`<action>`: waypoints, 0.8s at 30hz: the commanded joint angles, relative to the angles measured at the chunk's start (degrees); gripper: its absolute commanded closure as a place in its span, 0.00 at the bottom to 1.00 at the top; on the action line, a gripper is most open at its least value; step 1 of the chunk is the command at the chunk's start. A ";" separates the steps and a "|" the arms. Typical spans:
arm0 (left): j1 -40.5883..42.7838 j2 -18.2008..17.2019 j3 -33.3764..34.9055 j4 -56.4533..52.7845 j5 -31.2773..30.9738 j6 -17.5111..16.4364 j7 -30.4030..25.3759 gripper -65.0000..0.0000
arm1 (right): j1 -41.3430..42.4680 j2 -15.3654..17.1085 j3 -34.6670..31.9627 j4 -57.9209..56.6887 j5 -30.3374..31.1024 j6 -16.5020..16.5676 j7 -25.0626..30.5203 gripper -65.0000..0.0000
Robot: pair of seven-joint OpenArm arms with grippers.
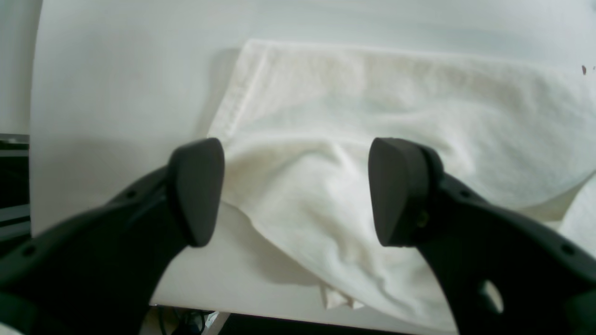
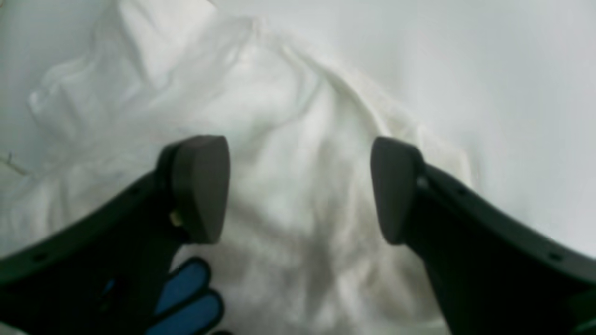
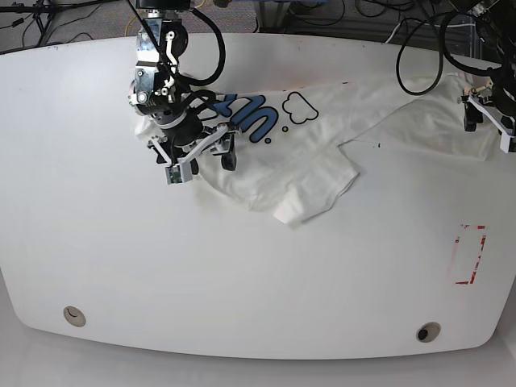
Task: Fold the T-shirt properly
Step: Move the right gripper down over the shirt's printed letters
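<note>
Both end effectors gape wide, empty, over the rumpled soft white T-shirt [image 3: 322, 137].

White T-shirt [image 3: 322, 137] (blue lettering)

Bare table [image 3: 242, 274] lies open below the crumpled T-shirt [image 3: 322, 137]; cables [image 3: 419, 32] crowd its far edge.

bright, even light; soft shadows; both wrist views blurred, washed-out whites
</note>
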 commanded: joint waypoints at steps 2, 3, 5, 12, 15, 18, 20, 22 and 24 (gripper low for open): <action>-0.29 -0.96 -0.05 0.80 -0.65 -0.06 -0.76 0.31 | 0.35 0.31 1.14 1.72 1.45 0.18 -0.82 0.30; -0.27 -0.96 -0.06 0.83 -0.63 -0.06 -0.75 0.31 | 0.32 0.26 1.44 1.79 1.59 0.19 -0.89 0.30; -0.24 -0.95 -0.06 0.84 -0.58 -0.06 -0.74 0.31 | 0.31 0.13 2.13 1.90 1.82 0.19 -0.92 0.30; -0.09 -1.01 -0.14 0.94 -0.23 -0.06 -0.66 0.31 | 1.96 -0.76 5.11 1.83 1.37 0.28 0.79 0.35; -0.09 -1.04 -0.15 0.94 -0.24 -0.06 -0.71 0.31 | 2.65 -0.88 4.49 1.43 0.93 0.36 1.40 0.39; -0.36 -1.15 -0.32 0.95 -0.36 -0.06 -0.51 0.31 | 5.29 -0.90 1.03 0.04 0.51 0.29 2.13 0.41; -0.31 -1.13 -0.39 1.06 -0.35 -0.06 -0.37 0.31 | 6.34 -0.97 -0.32 -0.70 0.29 0.30 2.78 0.39; -0.22 -1.08 -0.37 1.10 -0.42 -0.06 -0.29 0.31 | 7.46 -0.90 -2.10 -1.81 0.05 0.26 3.55 0.37; -0.19 -1.03 -0.47 1.20 -0.35 -0.06 -0.26 0.31 | 8.32 -0.83 -3.91 -3.19 -0.15 0.16 4.52 0.35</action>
